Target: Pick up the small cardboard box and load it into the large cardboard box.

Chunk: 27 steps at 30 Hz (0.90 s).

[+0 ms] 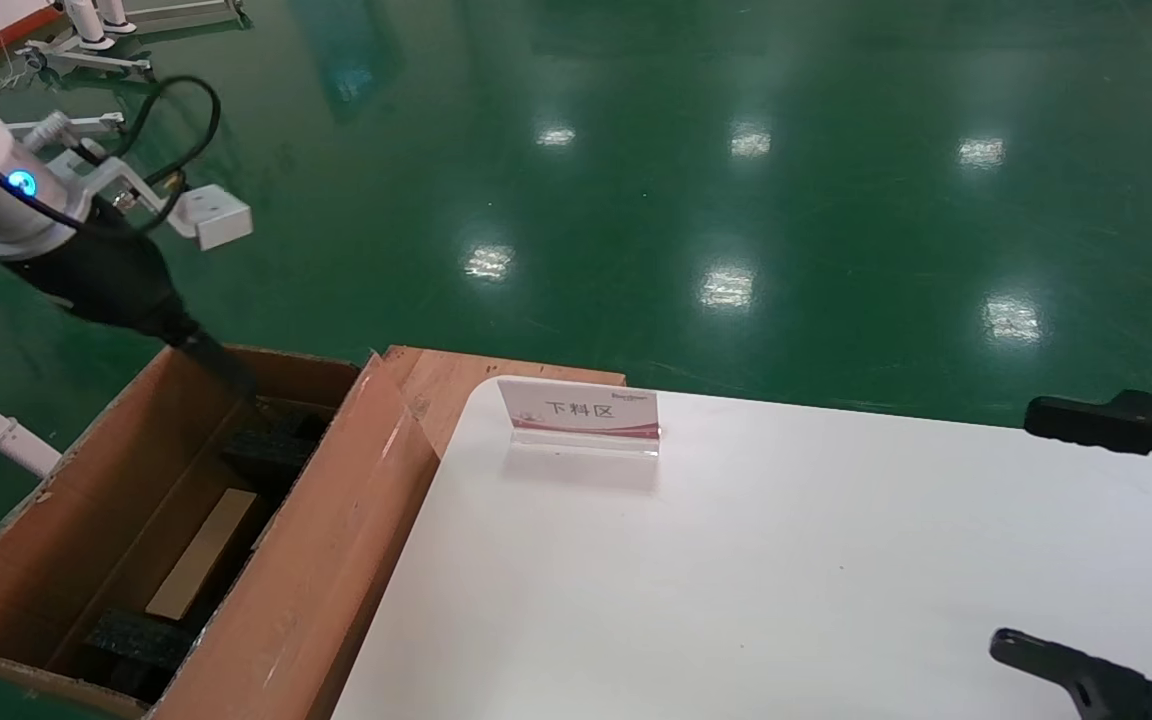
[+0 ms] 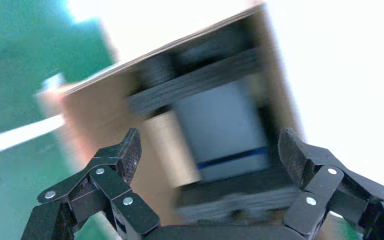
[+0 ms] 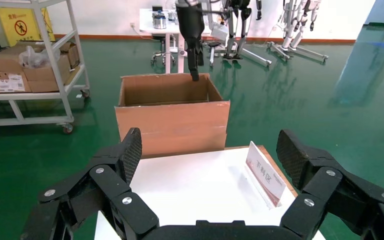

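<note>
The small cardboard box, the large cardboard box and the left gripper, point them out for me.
small cardboard box (image 1: pixel 204 565), head view, its pale tan top face.
large cardboard box (image 1: pixel 331 560), head view, its long near flap.
left gripper (image 2: pixel 210 155), left wrist view, midway between the open fingers.

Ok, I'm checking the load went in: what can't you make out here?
Small box: head view shows only a pale strip; foam and the carton wall hide the rest.
Carton's inside: right wrist view, its own front wall blocks it.
Right gripper: head view, cut by the frame edge.
</note>
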Each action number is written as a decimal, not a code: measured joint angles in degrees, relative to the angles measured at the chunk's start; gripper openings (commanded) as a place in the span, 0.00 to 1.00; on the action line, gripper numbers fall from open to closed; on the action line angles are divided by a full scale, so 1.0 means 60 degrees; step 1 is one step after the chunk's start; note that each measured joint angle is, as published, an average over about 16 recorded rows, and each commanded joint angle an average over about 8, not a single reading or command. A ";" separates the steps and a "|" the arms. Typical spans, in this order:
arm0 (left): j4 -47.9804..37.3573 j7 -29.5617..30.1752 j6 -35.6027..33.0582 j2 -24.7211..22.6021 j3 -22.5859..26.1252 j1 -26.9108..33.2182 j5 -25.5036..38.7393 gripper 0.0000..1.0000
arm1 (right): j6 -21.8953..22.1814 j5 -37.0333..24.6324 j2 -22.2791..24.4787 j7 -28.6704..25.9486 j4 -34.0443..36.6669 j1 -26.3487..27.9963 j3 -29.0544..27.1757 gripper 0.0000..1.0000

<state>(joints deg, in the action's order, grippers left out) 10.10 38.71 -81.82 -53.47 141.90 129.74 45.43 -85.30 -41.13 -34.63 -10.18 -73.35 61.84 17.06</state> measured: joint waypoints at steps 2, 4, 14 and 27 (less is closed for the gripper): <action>0.0281 -0.0147 -0.0190 0.0120 -0.0156 0.0276 -0.0204 1.00 | 0.0001 0.0000 0.0000 0.0001 0.0001 0.0000 0.0001 1.00; 0.0554 -0.0262 -0.0372 0.0235 -0.0321 0.0487 -0.0379 1.00 | 0.0001 0.0000 0.0001 0.0001 0.0001 0.0000 0.0001 1.00; 0.1853 -0.0741 -0.0744 0.0675 -0.2012 0.0111 -0.0701 1.00 | 0.0003 -0.0001 0.0001 0.0004 0.0006 0.0001 0.0005 1.00; 0.3827 -0.1619 -0.0730 0.1218 -0.6256 -0.2436 -0.0685 1.00 | 0.0003 0.0002 0.0003 0.0008 0.0010 0.0004 0.0011 1.00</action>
<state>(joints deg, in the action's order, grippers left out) 33.06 28.99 -86.20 -46.16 104.37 115.12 41.32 -85.28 -41.12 -34.61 -10.13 -73.29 61.87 17.13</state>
